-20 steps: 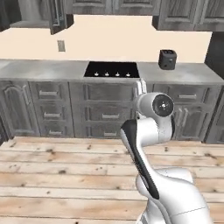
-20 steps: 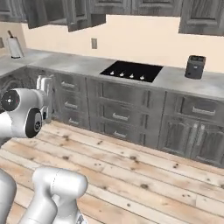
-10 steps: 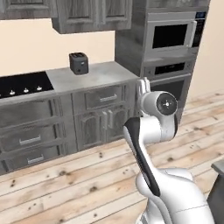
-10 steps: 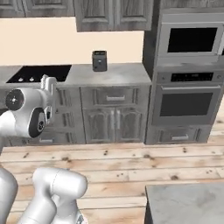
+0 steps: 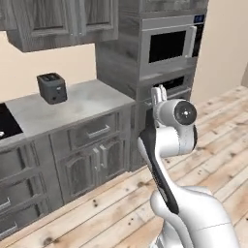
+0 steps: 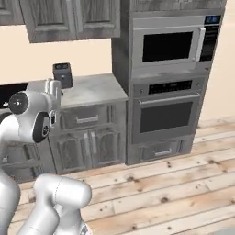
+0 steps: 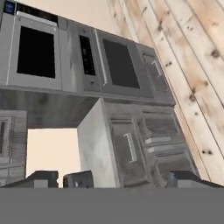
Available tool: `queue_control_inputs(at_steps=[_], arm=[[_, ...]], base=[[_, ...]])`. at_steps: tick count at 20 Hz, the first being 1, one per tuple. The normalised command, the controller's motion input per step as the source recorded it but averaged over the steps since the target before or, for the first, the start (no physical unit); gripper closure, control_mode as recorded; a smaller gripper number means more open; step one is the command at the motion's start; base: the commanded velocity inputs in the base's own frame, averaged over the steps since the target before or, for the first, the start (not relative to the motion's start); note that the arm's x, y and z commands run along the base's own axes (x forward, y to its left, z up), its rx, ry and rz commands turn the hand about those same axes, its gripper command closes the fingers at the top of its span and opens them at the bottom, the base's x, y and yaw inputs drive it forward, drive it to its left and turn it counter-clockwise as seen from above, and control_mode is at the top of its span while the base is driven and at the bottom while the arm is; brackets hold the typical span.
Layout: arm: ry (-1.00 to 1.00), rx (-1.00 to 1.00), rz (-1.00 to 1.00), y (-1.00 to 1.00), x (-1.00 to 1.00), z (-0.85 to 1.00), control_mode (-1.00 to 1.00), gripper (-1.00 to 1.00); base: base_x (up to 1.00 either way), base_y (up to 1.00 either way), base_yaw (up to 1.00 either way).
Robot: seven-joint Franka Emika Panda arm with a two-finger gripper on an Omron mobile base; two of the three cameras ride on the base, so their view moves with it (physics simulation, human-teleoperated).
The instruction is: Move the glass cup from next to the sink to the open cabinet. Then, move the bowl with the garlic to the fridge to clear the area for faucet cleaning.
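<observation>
glass cup location cannot be told. base has swung right since a second ago, from the cooktop to the oven stack (image 6: 167, 87). gripper (image 5: 157, 93) holds nothing; its opening cannot be judged.

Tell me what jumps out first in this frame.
The tall oven stack: a microwave above a wall oven, at the right end of the counter. A dark toaster sits on that counter against the wall, and the white arm rises in the foreground.
</observation>
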Motion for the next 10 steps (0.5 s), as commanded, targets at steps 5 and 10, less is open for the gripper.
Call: queue_control_inputs(at_steps=[5,10], arm=[[0.00,0.00,0.00,0.00,0.00,0.00,1.00,-1.00],[0.00,0.00,0.00,0.00,0.00,0.00,1.00,-1.00]], base=[[0.32,0.02,-0.84],[0.34,0.00,-0.82]])
